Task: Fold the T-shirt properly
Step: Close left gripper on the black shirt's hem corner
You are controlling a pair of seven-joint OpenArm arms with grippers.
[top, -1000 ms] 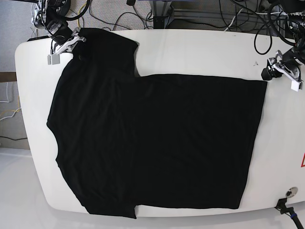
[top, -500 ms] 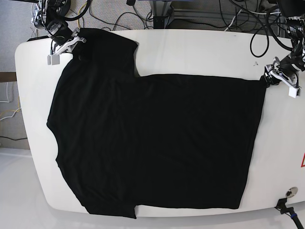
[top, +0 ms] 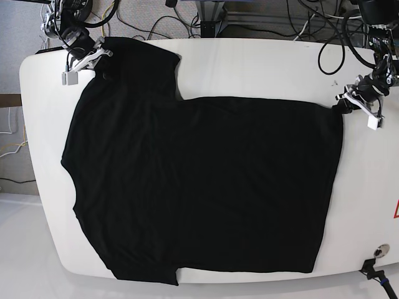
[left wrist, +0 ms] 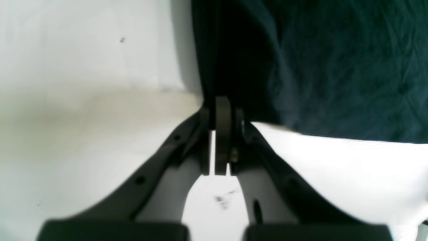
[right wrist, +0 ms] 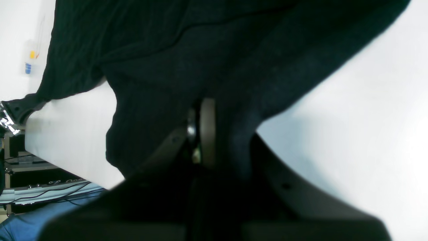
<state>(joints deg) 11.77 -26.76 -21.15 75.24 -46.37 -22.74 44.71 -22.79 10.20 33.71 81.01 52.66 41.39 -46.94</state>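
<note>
The black T-shirt (top: 199,187) lies spread flat on the white table (top: 262,62), sleeves toward the base view's left and hem toward its right. My left gripper (top: 341,103) is at the far hem corner. In the left wrist view it (left wrist: 222,110) is shut on the edge of the shirt (left wrist: 334,67). My right gripper (top: 104,53) is at the far sleeve corner. In the right wrist view it (right wrist: 204,113) is shut on the shirt (right wrist: 200,50), which drapes over its fingers and hides the tips.
Cables (top: 162,22) and arm bases crowd the floor behind the table's far edge. A small round metal fitting (top: 380,251) and a red mark (top: 395,210) sit near the table's right edge. Bare table shows between the far sleeve and the hem.
My left gripper moved in toward the far hem corner and shut on it, and that corner has shifted slightly inward. My right gripper has stayed on the sleeve corner.
</note>
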